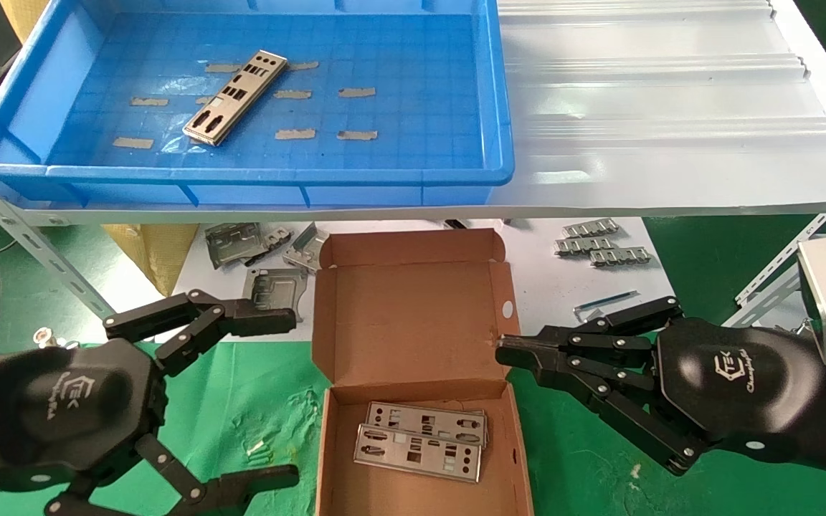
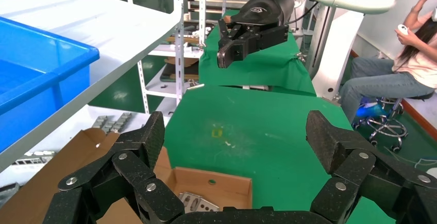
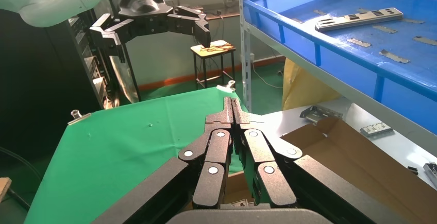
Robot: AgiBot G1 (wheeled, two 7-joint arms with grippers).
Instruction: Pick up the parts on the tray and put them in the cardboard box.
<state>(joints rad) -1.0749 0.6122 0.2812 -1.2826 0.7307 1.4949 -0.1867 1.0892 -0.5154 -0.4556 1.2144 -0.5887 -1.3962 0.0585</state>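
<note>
In the head view one part (image 1: 235, 97) lies in the upper left of the frame, flat on the gridded floor of the blue tray (image 1: 399, 175), set diagonally among strips of tan tape (image 1: 295, 133). The right wrist view shows the same part (image 3: 358, 18) in the upper right of its frame. Two more parts (image 1: 421, 439) already rest overlapping in the cardboard box (image 1: 413, 315) at the lower centre, its lid folded back towards the shelf (image 1: 671, 129).

The left gripper (image 1: 269, 390) hangs at the lower left of the head view, beside the box's left wall, its jaws spread wide with nothing between them; the left wrist view confirms the gap. The right gripper (image 1: 502, 350) sits at the lower right, its fingertips pressed together and empty, their ends just at the right edge of the lid.

The remaining part looks like thin sheet metal: probably light, stiff along its length but liable to bend if squeezed hard across a wide face, and smooth enough to slide on the plastic floor. Lying flat, it offers little height to catch, so the sensible hold seems to be across its narrow width near the middle, pinching the two long edges, with the fingers coming down almost upright. The punched cut-outs and thin edges could snag or slip, so a centred, square grip matters.

Grey stamped frames (image 1: 255, 247) and ribbed strips (image 1: 603, 245) lie below the shelf, apart from the task.
</note>
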